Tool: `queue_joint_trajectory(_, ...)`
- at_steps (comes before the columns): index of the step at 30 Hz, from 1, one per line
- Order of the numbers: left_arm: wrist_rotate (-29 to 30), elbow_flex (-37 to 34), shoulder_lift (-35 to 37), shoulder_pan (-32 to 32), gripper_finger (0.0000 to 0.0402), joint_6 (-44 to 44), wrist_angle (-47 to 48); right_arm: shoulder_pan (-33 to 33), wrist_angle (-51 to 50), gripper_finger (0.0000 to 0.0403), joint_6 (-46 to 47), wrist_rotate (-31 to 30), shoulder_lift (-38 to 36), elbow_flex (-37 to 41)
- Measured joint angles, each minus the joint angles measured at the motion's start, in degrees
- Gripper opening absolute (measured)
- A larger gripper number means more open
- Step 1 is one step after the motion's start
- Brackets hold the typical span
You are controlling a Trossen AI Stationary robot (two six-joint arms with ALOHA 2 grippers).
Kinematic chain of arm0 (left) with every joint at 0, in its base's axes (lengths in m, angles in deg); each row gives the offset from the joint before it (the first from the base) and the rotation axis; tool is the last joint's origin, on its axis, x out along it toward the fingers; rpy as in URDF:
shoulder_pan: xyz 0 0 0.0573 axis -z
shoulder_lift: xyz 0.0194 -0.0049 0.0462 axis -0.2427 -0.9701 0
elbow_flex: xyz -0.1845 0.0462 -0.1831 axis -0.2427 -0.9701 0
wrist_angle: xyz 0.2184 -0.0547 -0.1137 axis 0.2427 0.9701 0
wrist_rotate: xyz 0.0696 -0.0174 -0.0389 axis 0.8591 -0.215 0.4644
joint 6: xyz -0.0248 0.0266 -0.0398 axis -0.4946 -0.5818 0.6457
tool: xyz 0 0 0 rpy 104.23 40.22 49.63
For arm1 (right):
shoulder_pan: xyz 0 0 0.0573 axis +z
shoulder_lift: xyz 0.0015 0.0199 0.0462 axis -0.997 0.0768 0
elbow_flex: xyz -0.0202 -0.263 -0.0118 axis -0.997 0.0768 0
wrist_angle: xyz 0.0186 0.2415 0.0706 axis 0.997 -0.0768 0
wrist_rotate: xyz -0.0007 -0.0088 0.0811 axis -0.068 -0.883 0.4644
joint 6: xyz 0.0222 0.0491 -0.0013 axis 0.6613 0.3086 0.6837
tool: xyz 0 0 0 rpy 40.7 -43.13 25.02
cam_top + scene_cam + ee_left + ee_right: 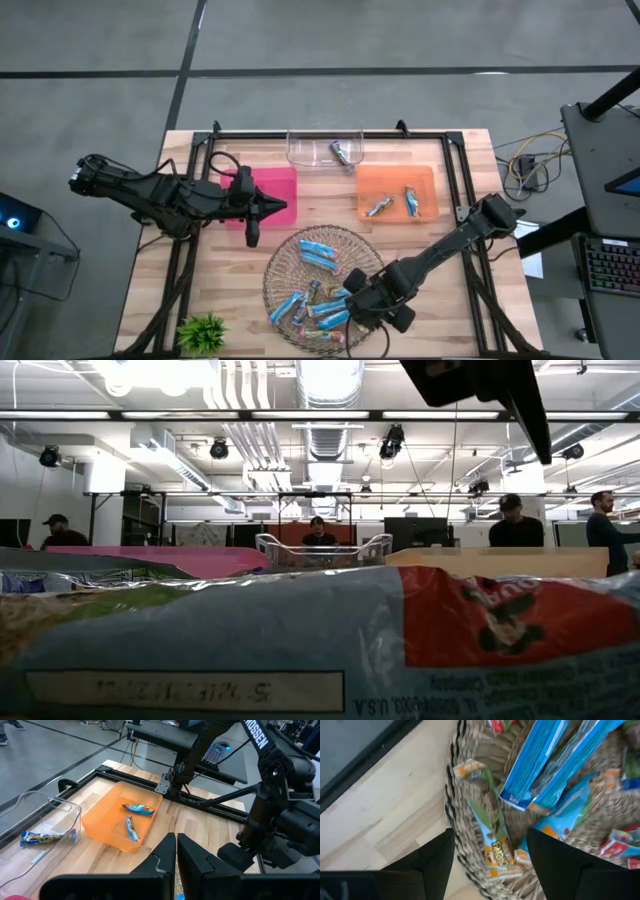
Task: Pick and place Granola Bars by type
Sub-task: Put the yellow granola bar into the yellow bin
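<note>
Granola Bars [318, 252]: two are held in the orange tray [428, 176], one in the clear tray [300, 148], several in the wicker basket [285, 262]. Right gripper [352, 300]: jaws spread wide over the basket, nothing gripped. Left gripper [285, 207]: jaws closed, empty, over the pink tray [284, 182].

Bright ceiling lights [325, 375] glare in the low view; the right wrist view is motion-blurred, shadows soft.
</note>
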Motion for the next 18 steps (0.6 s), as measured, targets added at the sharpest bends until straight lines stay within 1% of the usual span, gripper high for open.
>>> queue_joint_trajectory(8,0.0,0.0,0.0,0.0,0.0,0.09,0.0,-0.02,2.11,0.0238,1.07,0.0,-0.13,3.97)
queue_joint_trajectory(12,0.0,0.0,0.0,0.03,0.0,0.58,0.01,-0.02,4.38,0.0238,1.05,1.06,-0.13,6.65)
queue_joint_trajectory(18,0.0,0.0,0.0,0.02,0.0,0.7,0.02,-0.27,8.23,0.0237,0.06,0.89,-0.15,9.6)
